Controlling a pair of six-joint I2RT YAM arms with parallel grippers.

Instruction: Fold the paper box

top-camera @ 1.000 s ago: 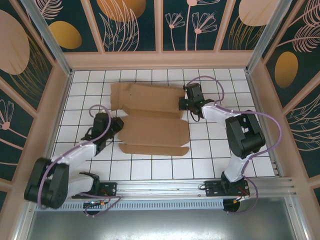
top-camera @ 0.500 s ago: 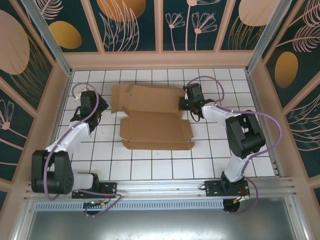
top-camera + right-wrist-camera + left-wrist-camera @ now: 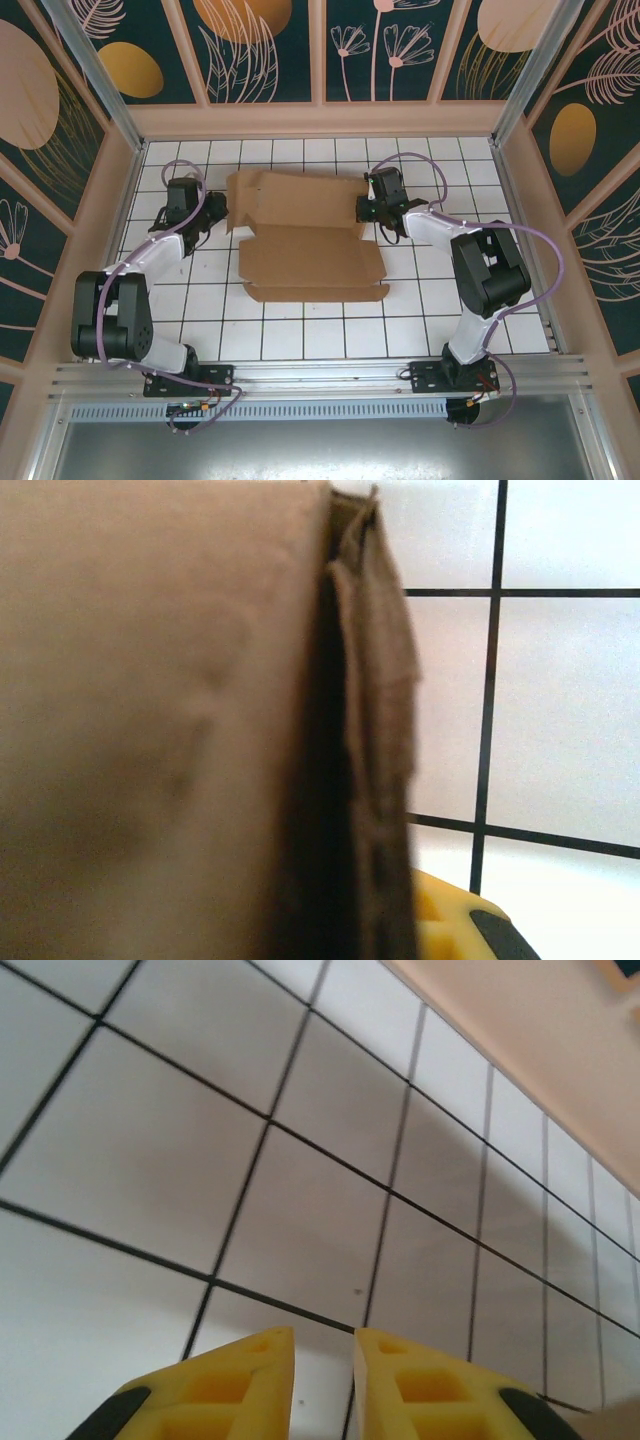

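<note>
Lying mostly open, the paper box (image 3: 310, 262), clamped in the right claw (image 3: 370, 210), was deemed barely folded, the empty left claw (image 3: 322, 1345) narrowly parted.

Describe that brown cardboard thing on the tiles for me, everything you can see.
The paper box is a plain brown cardboard sheet, die-cut with flaps and tabs, lying mostly flat and partly folded on the white tiled table. Its far panel looks slightly raised. The right gripper pinches its right edge, where the right wrist view shows layered flaps up close.
</note>
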